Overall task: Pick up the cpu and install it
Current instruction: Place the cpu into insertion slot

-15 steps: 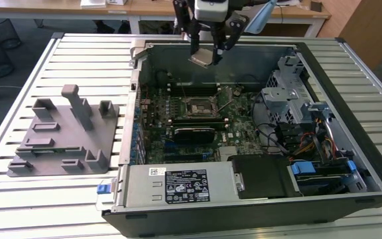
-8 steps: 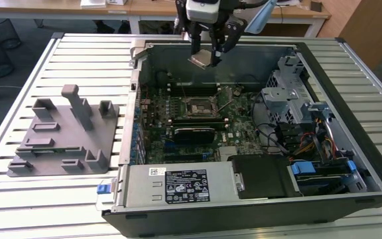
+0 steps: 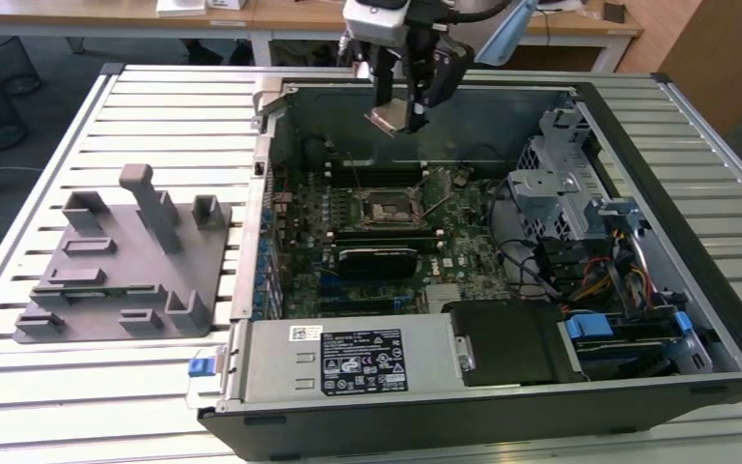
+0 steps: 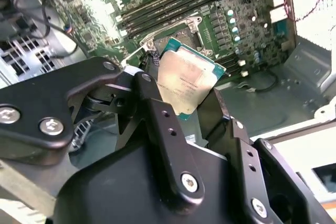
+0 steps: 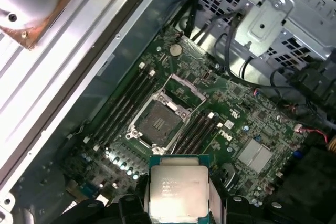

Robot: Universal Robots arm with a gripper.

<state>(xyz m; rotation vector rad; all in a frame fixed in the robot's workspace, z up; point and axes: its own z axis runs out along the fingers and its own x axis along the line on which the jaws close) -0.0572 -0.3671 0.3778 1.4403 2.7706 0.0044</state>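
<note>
The cpu [image 3: 392, 118] is a small square chip with a silvery top plate, held tilted in the air over the far part of the open computer case [image 3: 629, 145]. My gripper [image 3: 398, 114] is shut on the cpu [image 4: 185, 83] at two opposite edges, and its black fingers [image 4: 157, 114] flank the chip [image 5: 178, 187] in both wrist views. Below it, on the green motherboard [image 3: 474, 246], the dark square socket [image 3: 381, 210] lies with its metal frame swung open [image 5: 157, 121]. The cpu hangs above and behind the socket, apart from it.
A grey plastic holder block with upright posts [image 3: 127, 261] stands on the slatted table at the exterior view's left. Inside the case are memory slots [image 5: 123, 106], a metal drive cage [image 3: 558, 174], cables [image 3: 597, 275] and a power supply [image 3: 345, 362].
</note>
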